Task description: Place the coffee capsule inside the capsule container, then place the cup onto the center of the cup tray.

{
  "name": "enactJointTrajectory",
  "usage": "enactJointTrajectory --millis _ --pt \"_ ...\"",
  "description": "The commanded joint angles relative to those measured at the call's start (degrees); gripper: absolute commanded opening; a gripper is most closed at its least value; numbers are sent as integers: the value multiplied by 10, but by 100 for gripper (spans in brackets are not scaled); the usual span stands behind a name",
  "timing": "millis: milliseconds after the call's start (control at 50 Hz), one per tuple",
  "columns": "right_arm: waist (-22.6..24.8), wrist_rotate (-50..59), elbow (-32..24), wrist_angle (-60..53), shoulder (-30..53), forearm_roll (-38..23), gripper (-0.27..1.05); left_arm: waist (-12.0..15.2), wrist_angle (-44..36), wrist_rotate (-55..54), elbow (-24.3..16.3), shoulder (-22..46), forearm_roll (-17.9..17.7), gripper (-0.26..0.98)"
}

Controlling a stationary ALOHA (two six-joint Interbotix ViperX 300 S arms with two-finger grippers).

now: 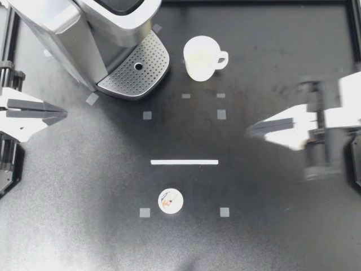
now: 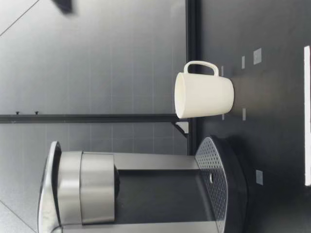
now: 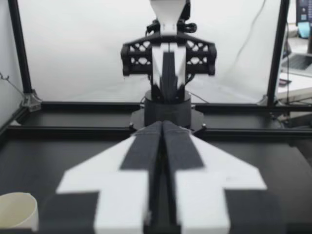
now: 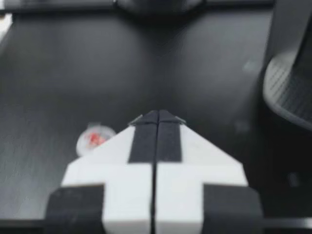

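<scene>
Fingers of our left gripper and right gripper are pressed together, empty. Nothing done: capsule lies near-centre on the surface; cup stands right of the cup tray.

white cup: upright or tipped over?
Upright. The white handled ceramic cup stands on its base on the black table, open mouth facing up in the top view; the low view agrees.

Lighting: uneven, diffuse, on matte black table. Blur: white-and-black right gripper smeared, glaring; soft ahead of its fingers.
</scene>
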Motion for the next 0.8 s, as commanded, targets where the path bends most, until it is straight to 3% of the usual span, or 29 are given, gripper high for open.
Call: enactJointTrajectory --millis 0,540,680,780 --pt "17 0 -33 18 32 0 -1 1 -3 2 -6 4 2 5" --pt "76 1 -103 79 194 1 1 1 12 4 -6 5 2 5" --pt "78 0 -124 91 230 1 15 1 16 4 -6 5 2 5" --pt "78 -1 -139 106 255 1 36 1 21 4 -6 4 2 5"
